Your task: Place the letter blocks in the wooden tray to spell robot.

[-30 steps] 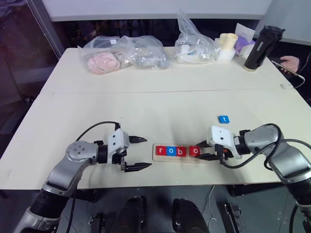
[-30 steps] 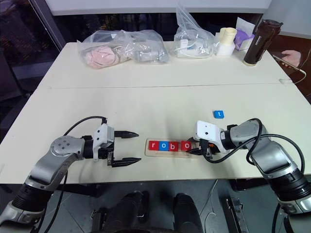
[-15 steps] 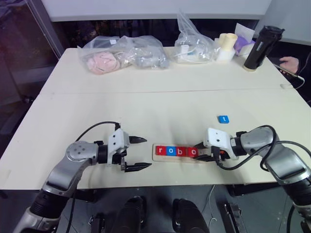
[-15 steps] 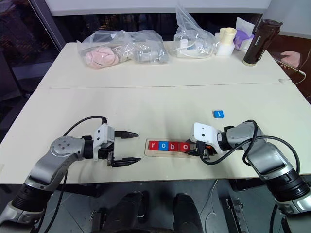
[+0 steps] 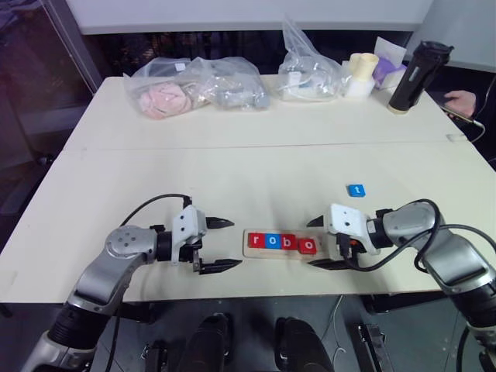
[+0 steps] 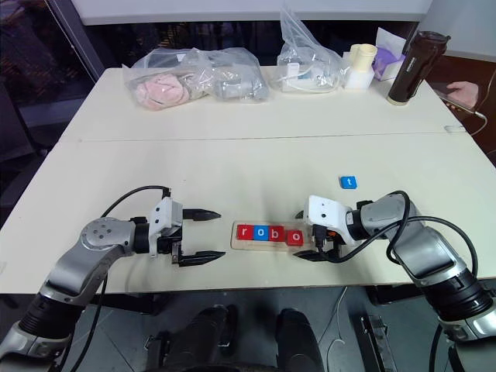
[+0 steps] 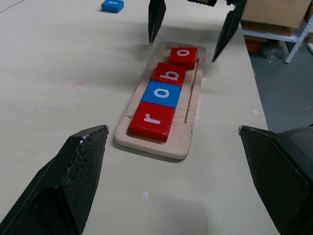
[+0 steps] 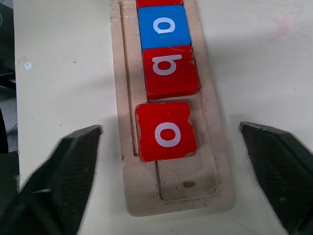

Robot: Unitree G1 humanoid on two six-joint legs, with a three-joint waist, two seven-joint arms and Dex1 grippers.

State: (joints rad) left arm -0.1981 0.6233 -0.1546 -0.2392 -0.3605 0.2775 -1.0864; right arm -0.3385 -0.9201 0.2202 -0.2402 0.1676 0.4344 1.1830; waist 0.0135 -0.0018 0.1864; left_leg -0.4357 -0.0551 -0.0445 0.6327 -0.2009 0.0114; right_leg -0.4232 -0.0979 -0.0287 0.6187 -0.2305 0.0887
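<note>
Fingers of right gripper (image 5: 316, 242): spread wide, one on each side of tray end, gripping nothing, second red "o" block (image 8: 166, 130) lying loose between them. Fingers of left gripper (image 5: 219, 244): likewise spread and empty, hovering just off the opposite tray end.

Wooden tray (image 7: 188, 128): long pale strip, rounded ends, shallow groove, lying on table (image 5: 256, 167) near front edge. Contents, in order: red "r" (image 7: 151, 119), blue "o" (image 7: 161, 93), red "b" (image 7: 169, 73), red "o". Last block slightly askew, small gap from "b", overlapping groove edge. One slot vacant at right end.

Blue "t" block (image 5: 356, 190): flat on table, apart from tray, beyond right gripper.

Step in hand, judged: straighten skewed "o" into groove against "b", then fetch "t". Recommended: square the skewed block first; lift straight clear without nudging it; grip "t" by opposite edges, letter upright.
</note>
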